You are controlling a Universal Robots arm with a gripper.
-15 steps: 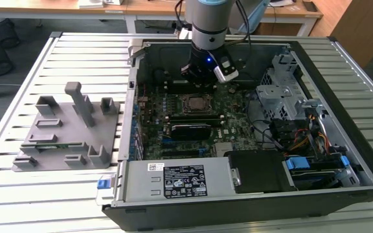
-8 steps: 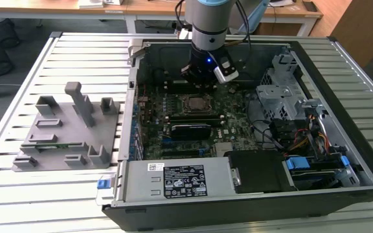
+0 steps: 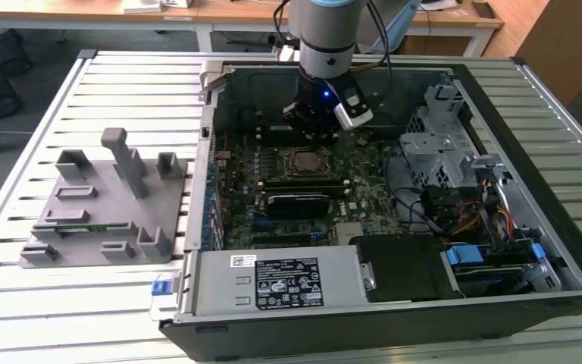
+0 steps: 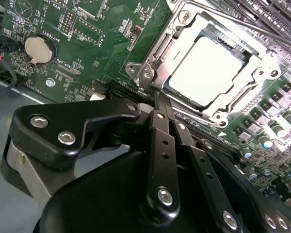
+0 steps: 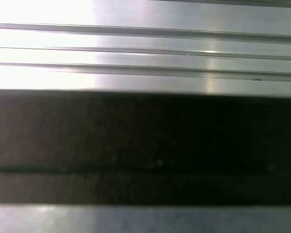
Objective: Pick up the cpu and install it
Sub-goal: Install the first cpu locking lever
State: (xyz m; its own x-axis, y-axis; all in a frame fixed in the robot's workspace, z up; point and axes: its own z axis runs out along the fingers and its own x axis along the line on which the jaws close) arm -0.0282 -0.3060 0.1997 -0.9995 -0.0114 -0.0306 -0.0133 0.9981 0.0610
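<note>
Cpu seated flat in the motherboard socket, shiny silver top facing up, metal retention frame around its edges. It is square, so no long axis; its sides run parallel to the socket frame. Pincer sits just beside the socket's near edge in the second wrist view, its two black fingers drawn together at the tips with nothing between them; apart from the cpu, not touching it as far as can be seen. Exterior view: arm reaches down into the open computer case, pincer above the motherboard near the socket. Case lies on its side on the slatted metal surface. Grey plastic fixture stands on the surface toward the exterior view's left of the case. Coin battery on the board, well apart from the socket.
</note>
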